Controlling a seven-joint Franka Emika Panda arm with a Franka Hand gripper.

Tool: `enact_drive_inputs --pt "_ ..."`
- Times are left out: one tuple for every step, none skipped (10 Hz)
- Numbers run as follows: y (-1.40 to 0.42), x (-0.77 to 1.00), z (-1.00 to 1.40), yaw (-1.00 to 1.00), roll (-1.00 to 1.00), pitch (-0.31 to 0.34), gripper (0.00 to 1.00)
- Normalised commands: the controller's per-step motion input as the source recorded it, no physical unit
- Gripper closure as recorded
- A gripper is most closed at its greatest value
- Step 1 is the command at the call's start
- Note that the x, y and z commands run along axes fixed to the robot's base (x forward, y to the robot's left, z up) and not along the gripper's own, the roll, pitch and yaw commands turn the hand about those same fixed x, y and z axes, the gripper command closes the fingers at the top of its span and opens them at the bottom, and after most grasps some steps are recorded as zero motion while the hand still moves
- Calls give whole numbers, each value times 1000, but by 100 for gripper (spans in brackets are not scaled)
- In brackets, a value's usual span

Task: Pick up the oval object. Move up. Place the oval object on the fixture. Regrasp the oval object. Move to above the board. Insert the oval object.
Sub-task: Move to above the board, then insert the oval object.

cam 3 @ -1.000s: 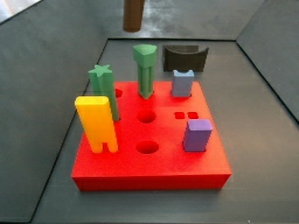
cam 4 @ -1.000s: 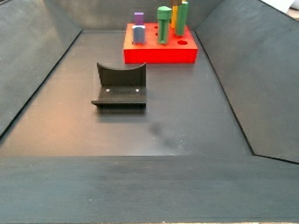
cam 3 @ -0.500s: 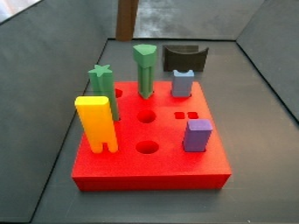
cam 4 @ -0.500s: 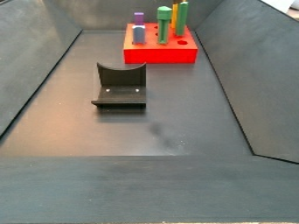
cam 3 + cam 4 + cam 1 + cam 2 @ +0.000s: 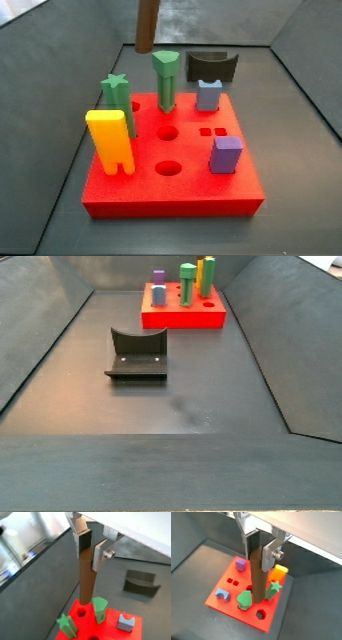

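The gripper [image 5: 89, 543] was clamped on the top of the brown oval rod [image 5: 85, 577], which hung upright above the red board [image 5: 228, 589] in both wrist views. In a side view only the rod's lower end [image 5: 147, 25] showed, above the board's far edge, near the tall green peg [image 5: 166, 80]. The fixture [image 5: 136, 355] stood on the tabletop [image 5: 174, 406], apart from the board; whether the rod was over a hole was unclear.

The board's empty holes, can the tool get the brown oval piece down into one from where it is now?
Probably yes: the tool holds the oval piece upright above the red board, with open holes beneath, though the tall green peg stands close.
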Motion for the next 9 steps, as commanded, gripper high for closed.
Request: enact_drive_inputs --pt "22 -77 -4 1000 -138 -339 100" --pt "21 -71 3 982 -117 -391 100" --pt "19 -65 -5 710 -75 -322 100" --pt "13 -61 -2 533 -54 -269 100" --pt "11 -45 -1 213 -35 -146 100" --pt "-6 0 0 0 4 0 100" --pt "-346 171 0 -363 0 0 100" --pt "-514 20 0 -620 -49 -100 100" --pt "-429 80 0 -526 -131 -163 100"
